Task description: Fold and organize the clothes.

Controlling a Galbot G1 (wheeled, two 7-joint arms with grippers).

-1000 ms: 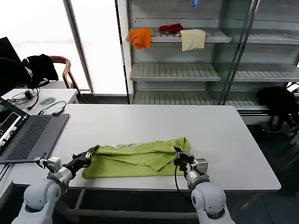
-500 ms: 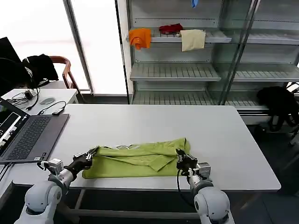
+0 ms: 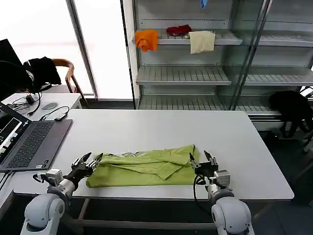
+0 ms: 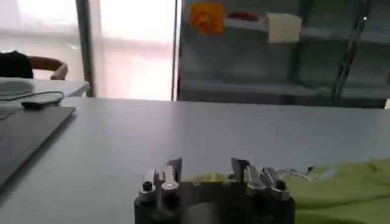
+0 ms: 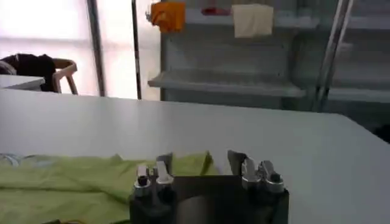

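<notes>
The clothes are one lime-green T-shirt point(image 3: 146, 169), folded into a long band that lies flat near the front edge of the white table point(image 3: 161, 127). A strip of its grey-white print shows along the far fold. My left gripper point(image 3: 89, 159) is open just off the shirt's left end, holding nothing. My right gripper point(image 3: 202, 157) is open just off the right end, also holding nothing. In the left wrist view the left gripper point(image 4: 206, 167) has a bit of green cloth point(image 4: 341, 182) beyond and beside it. In the right wrist view the shirt point(image 5: 73, 182) lies beside the right gripper point(image 5: 200, 161).
An open laptop point(image 3: 29, 142) lies on the table's left side. Behind the table stands a metal shelf point(image 3: 195, 73) with orange point(image 3: 146, 39), red point(image 3: 178, 29) and cream point(image 3: 201, 41) cloths. A black garment point(image 3: 291, 105) hangs at the right, and a chair point(image 3: 63, 73) stands at the back left.
Both grippers were shut on the shirt's ends and have now opened, letting go. Each has drawn back a little outward from the cloth. The shirt lies still.
</notes>
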